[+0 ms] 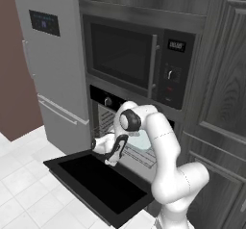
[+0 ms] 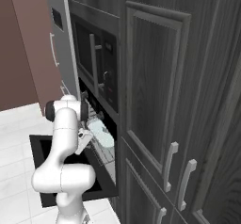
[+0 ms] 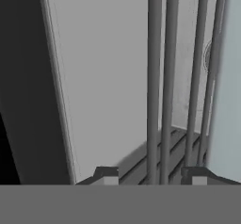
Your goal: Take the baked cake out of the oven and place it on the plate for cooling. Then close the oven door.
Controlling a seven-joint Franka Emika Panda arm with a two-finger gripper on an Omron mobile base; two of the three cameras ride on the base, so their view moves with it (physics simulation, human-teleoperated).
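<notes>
The black oven (image 1: 104,101) sits under the microwave. Its oven door (image 1: 96,181) (image 2: 45,170) is folded down flat and open. A wire rack (image 1: 142,157) (image 2: 100,153) is pulled partway out over the door. On the rack lies a pale blue-white rectangular thing (image 1: 138,140) (image 2: 101,131) (image 3: 229,100) with rounded corners; I cannot tell whether it is the cake. My gripper (image 1: 113,157) (image 2: 84,141) (image 3: 149,175) is open at the rack's front left. Its fingertips (image 3: 106,174) stand on either side of two rack bars (image 3: 160,86), without touching the pale thing.
The black microwave (image 1: 126,56) with a vertical handle is right above the oven. A grey fridge (image 1: 53,64) stands to the left. Tall dark wooden cabinets (image 2: 169,100) fill the right side. White floor tiles (image 1: 24,189) surround the lowered door.
</notes>
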